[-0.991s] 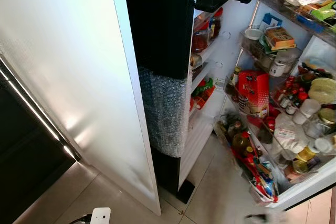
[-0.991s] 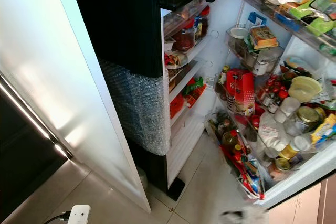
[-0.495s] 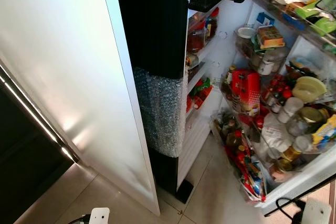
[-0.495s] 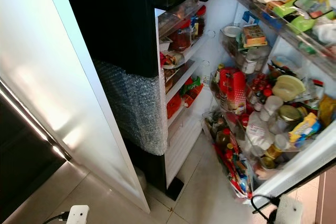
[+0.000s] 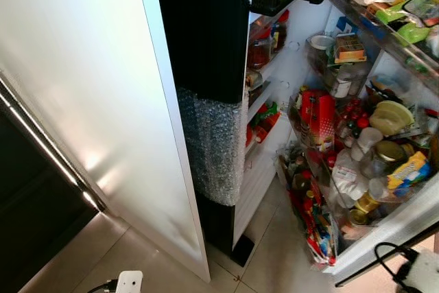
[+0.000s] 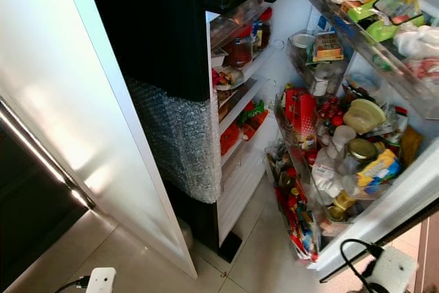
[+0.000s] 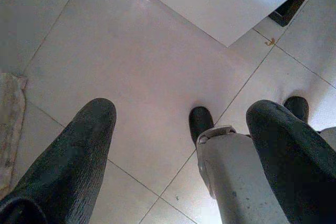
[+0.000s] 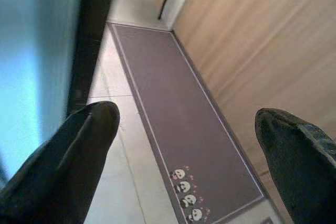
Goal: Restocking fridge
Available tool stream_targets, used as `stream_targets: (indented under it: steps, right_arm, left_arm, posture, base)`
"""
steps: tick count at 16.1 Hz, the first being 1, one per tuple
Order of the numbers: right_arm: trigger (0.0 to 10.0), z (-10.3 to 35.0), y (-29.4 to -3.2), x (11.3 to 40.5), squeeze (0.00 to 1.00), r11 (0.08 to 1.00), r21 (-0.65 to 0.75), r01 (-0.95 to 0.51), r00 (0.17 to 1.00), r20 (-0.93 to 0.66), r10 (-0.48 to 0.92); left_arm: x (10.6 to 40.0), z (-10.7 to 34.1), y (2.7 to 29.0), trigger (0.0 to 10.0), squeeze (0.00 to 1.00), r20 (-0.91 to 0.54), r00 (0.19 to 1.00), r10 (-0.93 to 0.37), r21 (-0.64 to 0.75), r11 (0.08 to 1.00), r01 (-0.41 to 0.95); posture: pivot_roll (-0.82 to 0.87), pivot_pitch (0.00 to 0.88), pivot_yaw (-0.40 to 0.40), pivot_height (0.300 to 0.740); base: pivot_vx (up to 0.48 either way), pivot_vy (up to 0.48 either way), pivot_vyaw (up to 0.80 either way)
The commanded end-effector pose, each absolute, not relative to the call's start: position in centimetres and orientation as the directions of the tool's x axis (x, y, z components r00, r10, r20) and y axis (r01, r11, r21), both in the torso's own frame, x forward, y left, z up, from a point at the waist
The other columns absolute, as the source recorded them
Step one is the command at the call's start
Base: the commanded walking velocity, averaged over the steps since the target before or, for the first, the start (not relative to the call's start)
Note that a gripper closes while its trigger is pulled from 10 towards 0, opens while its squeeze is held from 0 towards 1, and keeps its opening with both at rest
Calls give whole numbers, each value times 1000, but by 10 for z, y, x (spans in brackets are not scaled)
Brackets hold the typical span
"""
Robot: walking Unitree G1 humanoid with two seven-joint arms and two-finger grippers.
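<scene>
We stand before the open fridge (image 5: 212, 66), its crowded door shelves (image 6: 343, 149) on the right. Both hands hang wide and empty: left hand (image 7: 181, 145), right hand (image 8: 186, 145). We should first find stock, then pick a free gap.

Packed door shelves (image 5: 357, 169) crowd the open fridge (image 5: 274, 101) gap.

Fridge door (image 6: 384, 211): showing more of its crowded shelves, now swinging towards shut.
Right hand (image 6: 391, 269): appearing with its black cable in the air, near right, by the door.
</scene>
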State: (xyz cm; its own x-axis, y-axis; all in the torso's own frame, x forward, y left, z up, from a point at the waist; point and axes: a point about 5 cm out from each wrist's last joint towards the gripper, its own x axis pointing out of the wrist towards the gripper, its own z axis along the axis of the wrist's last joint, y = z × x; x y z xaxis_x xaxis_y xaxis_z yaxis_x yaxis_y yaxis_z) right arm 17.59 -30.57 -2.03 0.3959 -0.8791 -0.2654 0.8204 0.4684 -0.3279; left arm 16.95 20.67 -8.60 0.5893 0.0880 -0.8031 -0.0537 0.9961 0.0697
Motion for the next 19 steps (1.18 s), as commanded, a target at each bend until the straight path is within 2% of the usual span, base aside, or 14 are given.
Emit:
stream_targets:
  steps: [1,3,6,11,17,19]
  right_arm:
    - [10000,-18,-308,168,0,413,-306,858,347,-246,-905]
    - [10000,-16,-309,157,0,375,-303,876,317,-224,-922]
    - [10000,-11,-311,159,0,377,-296,878,330,-198,-923]
    - [10000,6,-308,179,0,440,-278,854,421,-128,-898]
    - [10000,9,-301,188,0,489,-268,830,473,-129,-872]
    - [10000,10,-295,202,0,578,-225,784,560,-146,-816]
  left_arm:
    - [164,-89,208,10000,0,-816,569,98,85,995,-49]
    - [155,-92,207,10000,0,-828,552,96,85,995,-46]
    - [153,-93,209,10000,0,-831,547,98,88,995,-45]
    - [156,-92,209,10000,0,-829,550,99,89,995,-44]
    - [160,-90,208,10000,0,-827,553,104,93,994,-50]
    - [164,-89,208,10000,0,-822,559,106,94,994,-51]
  posture:
    - [-48,1,22,740]
    - [-50,0,23,740]
    - [-54,0,24,740]
    - [-53,6,20,740]
    - [-44,26,23,740]
    - [-44,30,24,740]
  base:
    - [0,0,0]
    - [0,0,0]
    - [0,0,0]
    - [0,0,0]
    - [0,0,0]
    - [0,0,0]
